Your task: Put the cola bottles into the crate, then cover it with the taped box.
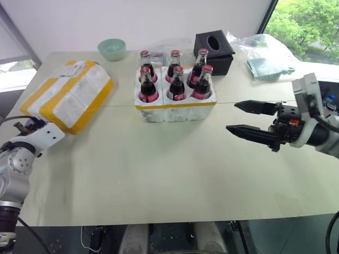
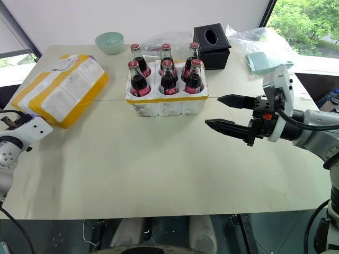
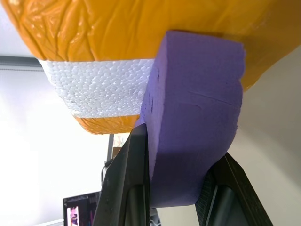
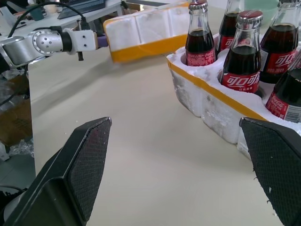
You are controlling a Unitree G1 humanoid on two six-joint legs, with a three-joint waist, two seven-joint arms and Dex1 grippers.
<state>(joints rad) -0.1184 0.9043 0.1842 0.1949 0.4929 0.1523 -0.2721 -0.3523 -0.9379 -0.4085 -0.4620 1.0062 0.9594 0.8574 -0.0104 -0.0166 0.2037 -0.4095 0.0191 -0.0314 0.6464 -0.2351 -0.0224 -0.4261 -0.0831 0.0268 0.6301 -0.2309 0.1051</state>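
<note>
All six cola bottles stand in the crate, the left gripper is clamped on the purple block on the end of the taped box nearby, which still needs lifting on, and the right gripper hangs spread.

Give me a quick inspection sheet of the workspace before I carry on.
Surface: pale table, open in front.
Job's things: six cola bottles all stand in the crate; the taped box lies left of it, tilted.
Clutter: green bowl, black tissue box, plastic bags at the far side.
End effectors: left end effector shut on a purple piece on the box's end; right end effector open, right of the crate.
Cables: black cable by the left arm.
Surroundings: window, trees outside.
</note>
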